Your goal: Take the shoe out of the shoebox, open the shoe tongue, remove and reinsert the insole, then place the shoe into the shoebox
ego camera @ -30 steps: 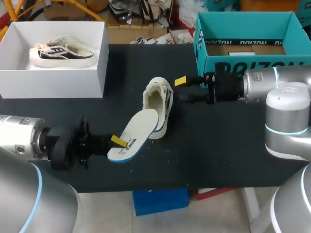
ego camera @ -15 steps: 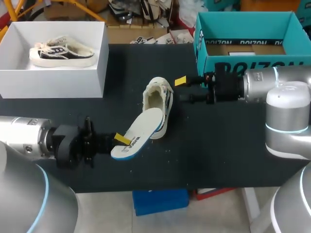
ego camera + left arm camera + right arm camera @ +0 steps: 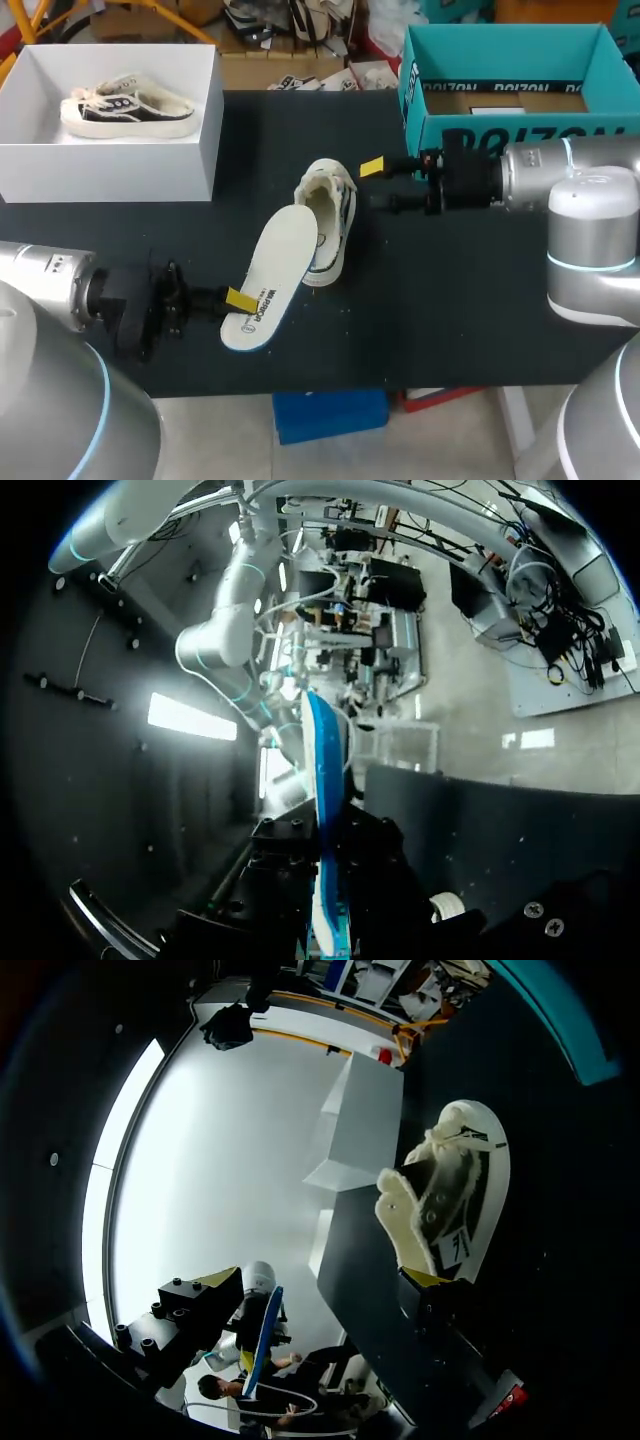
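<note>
Left gripper [image 3: 238,298] is clamped on the heel end of the insole [image 3: 272,265]. The left wrist view shows it edge-on between the fingers, so the grip is on the broad faces and the length stays free to steer. The insole slants from near-left to far-right, and its front end is at the shoe's lined opening. I read this as the reinsert step, lined up for feeding in toe-first, not yet seated. The shoe [image 3: 332,215] lies mid-table [image 3: 450,300], out of both boxes, toe end far and heel near. Right gripper [image 3: 378,186] sits just right of the shoe with fingers spread wide and grips nothing. One yellow tip is close against the shoe in the right wrist view, but I can't tell if it's touching. It's probably parked there as a backstop so the shoe doesn't slide right when the insole pushes in. White shoebox [image 3: 120,180] at far left holds a second shoe [image 3: 125,103], so that's likely the return spot. Teal box [image 3: 500,135] is at far right, behind the right arm.
</note>
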`<state>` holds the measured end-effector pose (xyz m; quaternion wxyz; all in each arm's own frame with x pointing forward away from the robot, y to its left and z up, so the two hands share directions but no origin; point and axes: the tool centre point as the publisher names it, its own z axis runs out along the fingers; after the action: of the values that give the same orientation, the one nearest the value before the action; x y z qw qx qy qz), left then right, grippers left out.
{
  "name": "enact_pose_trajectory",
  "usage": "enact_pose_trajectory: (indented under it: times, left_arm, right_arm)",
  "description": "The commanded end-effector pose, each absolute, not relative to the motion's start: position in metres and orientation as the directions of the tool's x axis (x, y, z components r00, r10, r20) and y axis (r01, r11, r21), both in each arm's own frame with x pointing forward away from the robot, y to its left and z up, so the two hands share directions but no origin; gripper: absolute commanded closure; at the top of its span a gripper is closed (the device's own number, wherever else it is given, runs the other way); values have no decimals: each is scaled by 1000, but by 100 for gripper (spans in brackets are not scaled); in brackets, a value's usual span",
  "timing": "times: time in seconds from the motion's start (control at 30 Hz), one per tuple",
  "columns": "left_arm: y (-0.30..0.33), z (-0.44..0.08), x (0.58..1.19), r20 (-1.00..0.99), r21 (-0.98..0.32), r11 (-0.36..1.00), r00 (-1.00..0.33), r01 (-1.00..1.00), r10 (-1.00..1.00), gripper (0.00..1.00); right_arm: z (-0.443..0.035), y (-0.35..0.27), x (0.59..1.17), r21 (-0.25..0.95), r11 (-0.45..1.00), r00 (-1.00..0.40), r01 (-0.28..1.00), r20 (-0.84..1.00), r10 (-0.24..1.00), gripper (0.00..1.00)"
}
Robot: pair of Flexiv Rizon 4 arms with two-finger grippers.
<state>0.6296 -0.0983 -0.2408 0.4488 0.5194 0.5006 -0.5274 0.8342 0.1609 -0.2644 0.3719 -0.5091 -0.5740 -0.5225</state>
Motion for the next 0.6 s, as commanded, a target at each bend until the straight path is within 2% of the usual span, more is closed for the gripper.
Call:
enact_pose_trajectory:
  times: [0.03, 0.6]
  left_arm:
    - [-106, -251, 648, -998, -43, -108, -38, 993, 51, 100]
    - [-123, -281, 724, -990, 66, -67, 73, 996, 118, 100]
  right_arm:
    - [-265, 163, 834, 222, -68, -205, 973, 959, 198, 0]
    - [-265, 163, 834, 222, -68, -205, 973, 959, 198, 0]
